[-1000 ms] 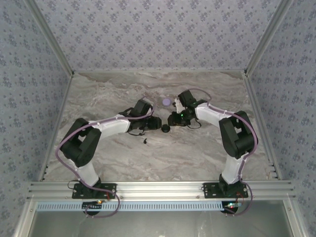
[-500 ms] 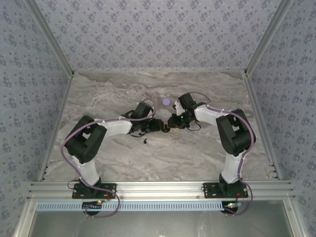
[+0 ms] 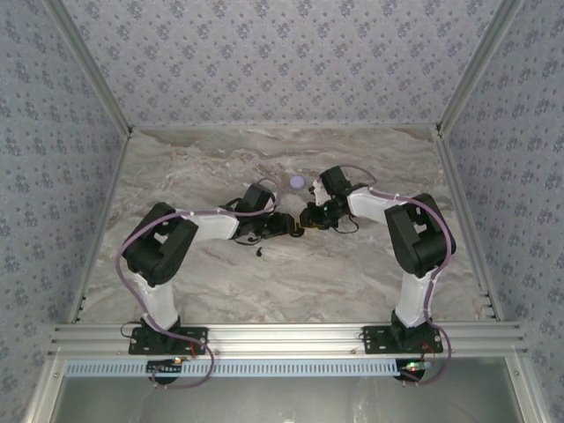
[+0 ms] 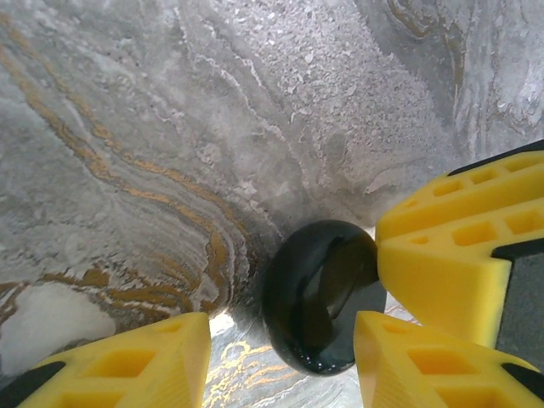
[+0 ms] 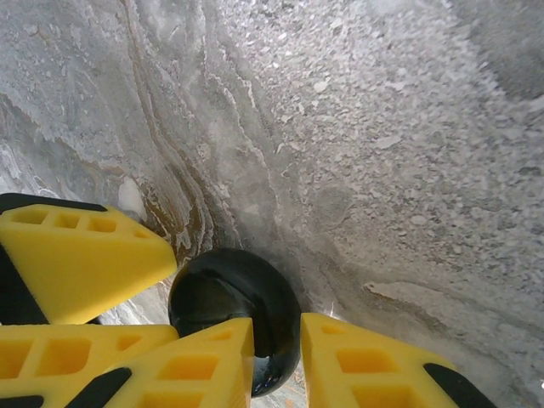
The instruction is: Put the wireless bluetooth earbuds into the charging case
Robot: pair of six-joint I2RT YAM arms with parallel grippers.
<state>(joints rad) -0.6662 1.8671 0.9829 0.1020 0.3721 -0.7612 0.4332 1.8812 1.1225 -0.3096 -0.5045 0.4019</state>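
My left jaws stand open around the charging case (image 4: pixel 323 297) at mid-counter (image 3: pixel 352 273), my right jaws sit nearly together at its rim, pinching it or not I cannot tell, and with one earbud (image 3: pixel 259 252) lying loose nearby, both insertions seem left to do.

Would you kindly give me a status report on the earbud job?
Left gripper open astride the charging case. Right gripper narrow at its rim, grip unconfirmed. One earbud loose on table.

Two hands (image 4: pixel 280 361) (image 5: pixel 277 364), one case (image 4: pixel 319 293) — one lilac disc (image 3: pixel 298 182)
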